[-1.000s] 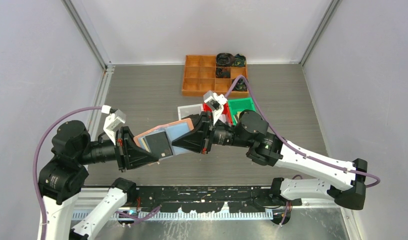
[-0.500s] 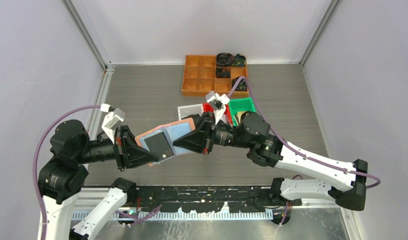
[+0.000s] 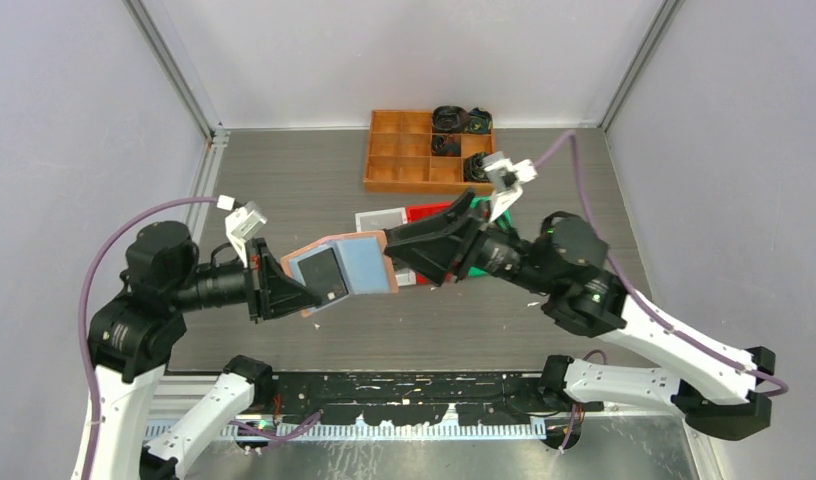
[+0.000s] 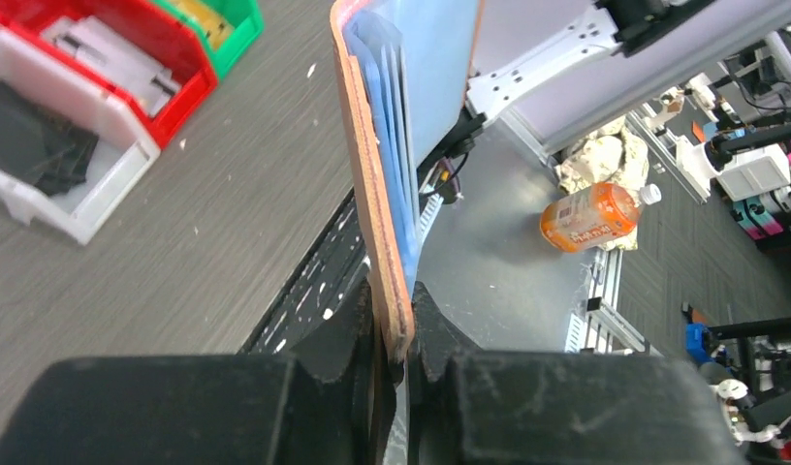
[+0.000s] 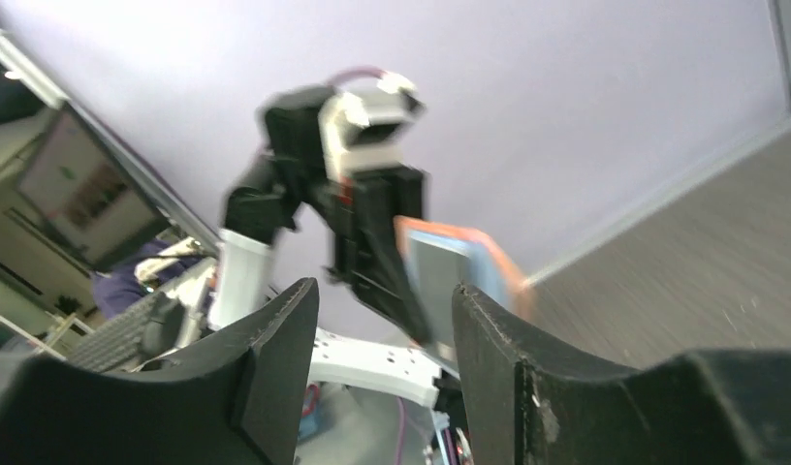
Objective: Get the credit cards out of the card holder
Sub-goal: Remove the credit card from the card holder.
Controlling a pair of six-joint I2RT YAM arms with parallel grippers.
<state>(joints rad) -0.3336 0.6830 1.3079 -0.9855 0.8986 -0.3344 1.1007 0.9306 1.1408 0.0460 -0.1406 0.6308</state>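
The card holder [image 3: 359, 262], salmon-pink with pale blue pockets, is held up above the table. My left gripper [image 3: 296, 296] is shut on its lower left edge. In the left wrist view the card holder [image 4: 374, 194] stands edge-on, pinched in the left gripper [image 4: 396, 334]. A dark grey credit card [image 3: 319, 276] sits in a pocket on the face turned to the camera. My right gripper [image 3: 399, 245] hangs just right of the holder, open and with nothing in it. The right wrist view looks through the open right gripper [image 5: 382, 325] at the card holder [image 5: 469, 257] and its grey credit card [image 5: 432, 276].
A white bin [image 3: 381, 218], a red bin [image 3: 429, 211] and a green bin [image 3: 506, 208] stand behind the right gripper. An orange compartment tray [image 3: 409, 150] with dark items is at the back. The left wrist view also shows the white bin [image 4: 52, 174].
The right gripper has opened, let go of the holder's right edge and drawn back to the right. The left arm has moved the holder slightly right and towards the back.
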